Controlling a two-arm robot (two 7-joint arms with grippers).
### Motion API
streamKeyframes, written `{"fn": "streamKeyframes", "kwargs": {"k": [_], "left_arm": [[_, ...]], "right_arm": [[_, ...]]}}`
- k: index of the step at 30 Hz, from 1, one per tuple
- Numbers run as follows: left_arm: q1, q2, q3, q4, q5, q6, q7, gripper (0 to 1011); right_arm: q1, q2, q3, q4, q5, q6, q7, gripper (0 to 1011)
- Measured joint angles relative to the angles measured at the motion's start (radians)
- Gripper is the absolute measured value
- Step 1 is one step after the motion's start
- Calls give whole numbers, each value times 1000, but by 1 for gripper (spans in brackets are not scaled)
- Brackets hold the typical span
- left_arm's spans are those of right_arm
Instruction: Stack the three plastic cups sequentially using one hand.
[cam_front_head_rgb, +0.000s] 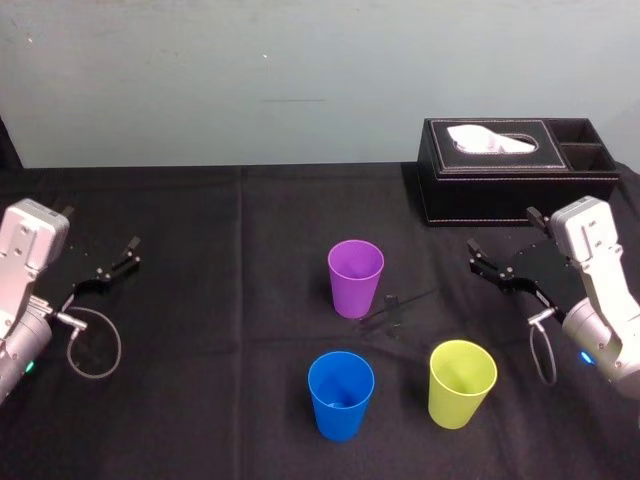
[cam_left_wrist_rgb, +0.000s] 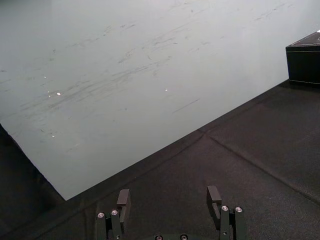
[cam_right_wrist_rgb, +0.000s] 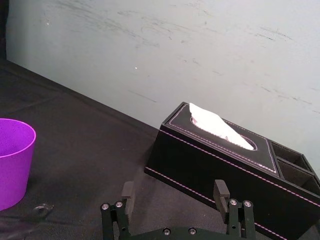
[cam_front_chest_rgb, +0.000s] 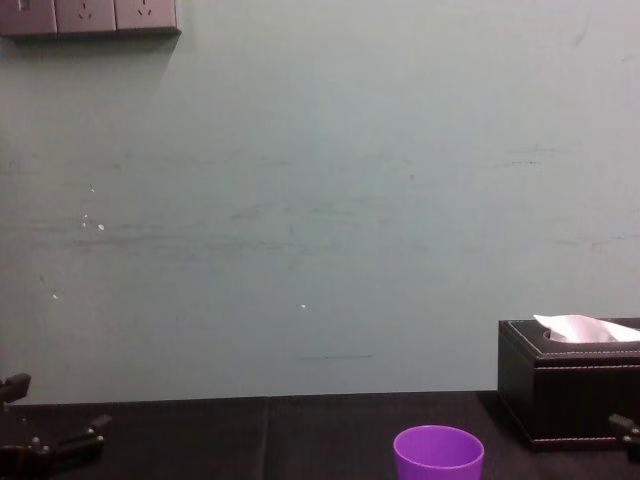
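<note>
Three plastic cups stand upright and apart on the black tablecloth. The purple cup (cam_front_head_rgb: 355, 278) (cam_right_wrist_rgb: 12, 160) (cam_front_chest_rgb: 438, 452) is farthest back. The blue cup (cam_front_head_rgb: 340, 395) is in front of it, and the yellow-green cup (cam_front_head_rgb: 461, 383) sits to the blue one's right. My right gripper (cam_front_head_rgb: 480, 258) (cam_right_wrist_rgb: 174, 192) hovers open and empty, right of the purple cup and behind the yellow-green one. Far off at the left side of the table, my left gripper (cam_front_head_rgb: 118, 258) (cam_left_wrist_rgb: 169, 197) is open too, with nothing between its fingers.
A black tissue box (cam_front_head_rgb: 515, 170) (cam_right_wrist_rgb: 225, 160) (cam_front_chest_rgb: 565, 390) with a white tissue stands at the back right, just behind the right gripper. A pale wall closes off the table's far edge. A small clear plastic object lies between the purple and yellow-green cups, and bare cloth on the left half.
</note>
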Motion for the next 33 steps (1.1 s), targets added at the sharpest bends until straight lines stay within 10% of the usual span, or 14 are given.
{"fn": "streamKeyframes", "kwargs": {"k": [33], "left_arm": [[0,0,0,0,0,0,0,1000]], "right_arm": [[0,0,0,0,0,0,0,1003]]}}
